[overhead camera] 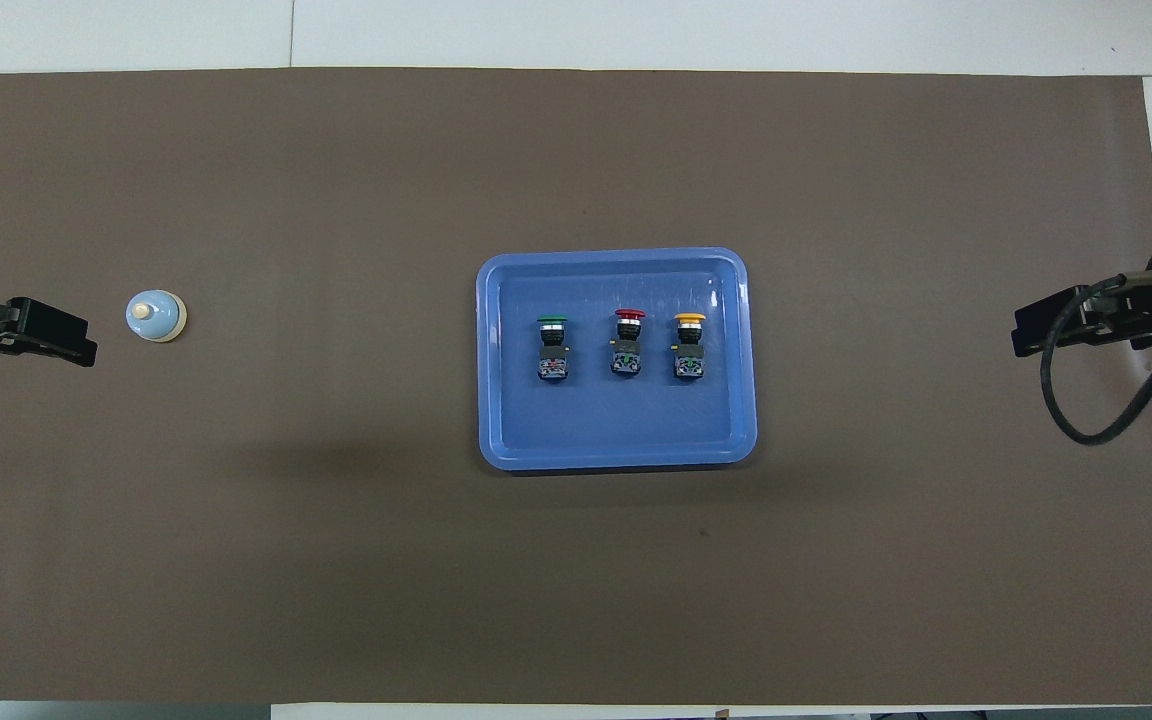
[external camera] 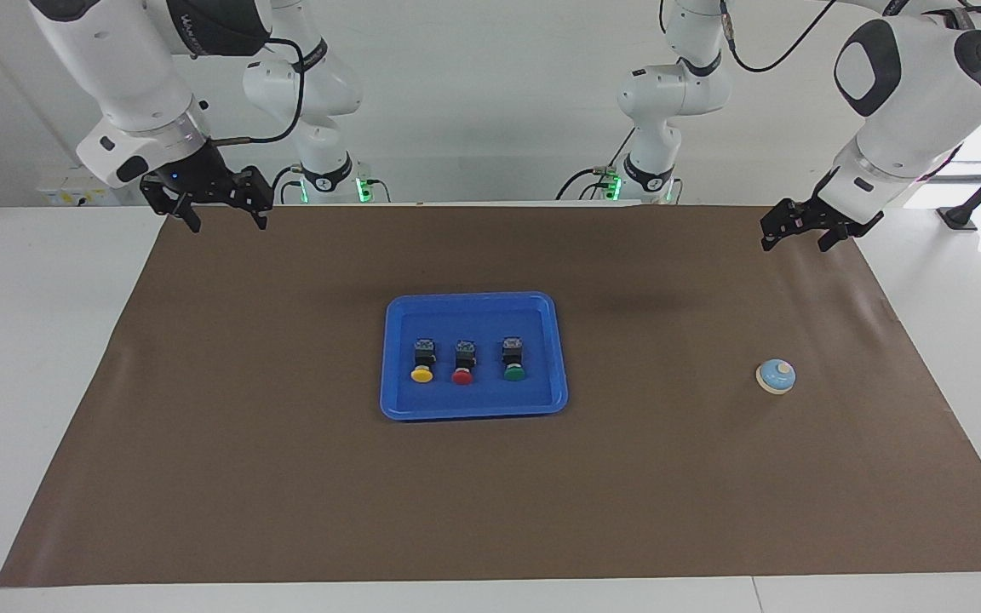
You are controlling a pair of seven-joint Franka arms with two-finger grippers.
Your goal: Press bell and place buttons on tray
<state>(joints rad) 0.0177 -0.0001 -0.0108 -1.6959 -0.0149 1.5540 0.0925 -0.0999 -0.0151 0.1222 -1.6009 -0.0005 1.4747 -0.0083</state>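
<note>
All three buttons (external camera: 465, 362) lie in a row inside the tray (external camera: 473, 410), caps pointing away from the robots, so that half looks settled. The bell (external camera: 775, 376) sits on the mat well off the tray, toward the left arm's end. The left gripper (external camera: 804, 238) hangs over the mat's edge at that end, claw apart and empty. The right gripper (external camera: 220, 213) waits above the mat's edge at the other end from the bell, claw apart too. If the bell is the step in hand, the left arm should bring its claw together, centre over the knob and push straight down. An off-centre tap would probably skid the bell, though its footing is hard to read.
</note>
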